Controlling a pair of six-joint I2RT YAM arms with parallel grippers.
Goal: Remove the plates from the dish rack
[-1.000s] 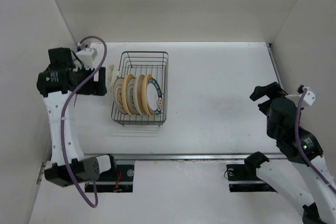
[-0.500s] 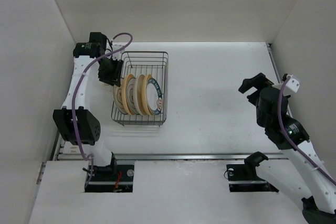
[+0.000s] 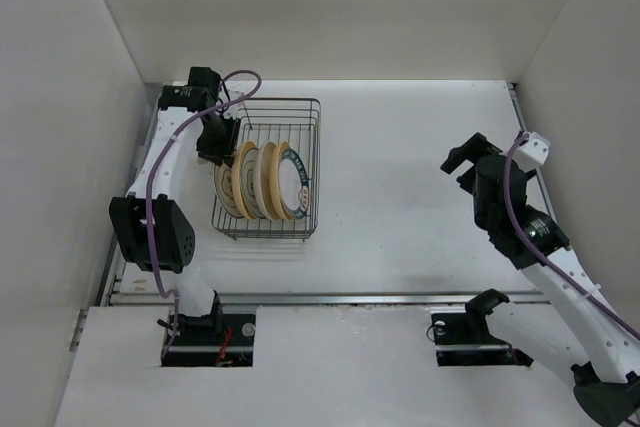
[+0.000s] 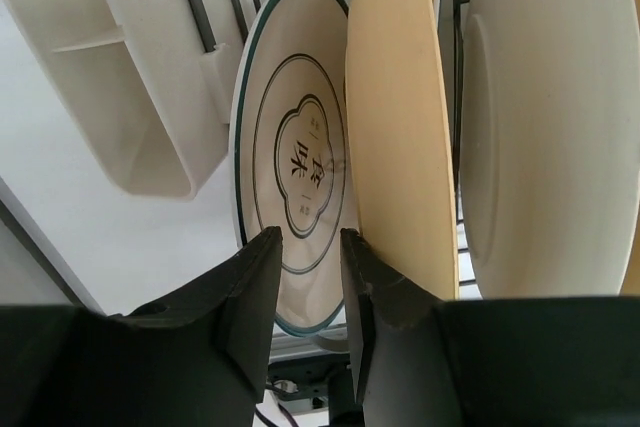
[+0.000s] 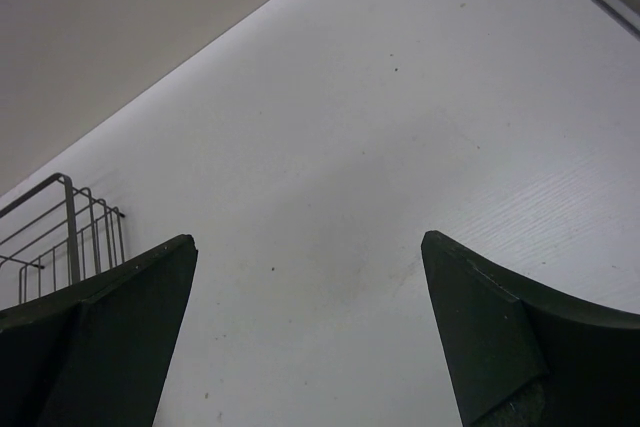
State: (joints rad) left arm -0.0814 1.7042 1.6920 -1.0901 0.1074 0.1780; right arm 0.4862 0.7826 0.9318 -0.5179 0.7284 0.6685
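Observation:
The dark wire dish rack [image 3: 275,102] holds several plates on edge. From left to right they include a white one with grey markings [image 3: 226,187], a yellow-tan one [image 3: 245,179], a cream one [image 3: 267,179], another yellow-tan one and a teal-rimmed one [image 3: 294,182]. My left gripper [image 3: 222,147] reaches down at the rack's left rear. In the left wrist view its jaws [image 4: 308,237] stand narrow, with the rim of the marked white plate [image 4: 290,157] between them. The yellow-tan plate [image 4: 400,127] lies just right of the right finger. My right gripper [image 3: 462,162] hovers wide open and empty over bare table [image 5: 308,239].
A small cream plastic piece [image 3: 211,139] hangs on the rack's left side, close beside the left gripper [image 4: 130,77]. Walls enclose the table on three sides. The rack's corner [image 5: 70,217] shows far left in the right wrist view.
The left arm swung in from left of the rack to its left rear, and its jaws narrowed from wide open onto the white plate's rim. The right arm shifted left.

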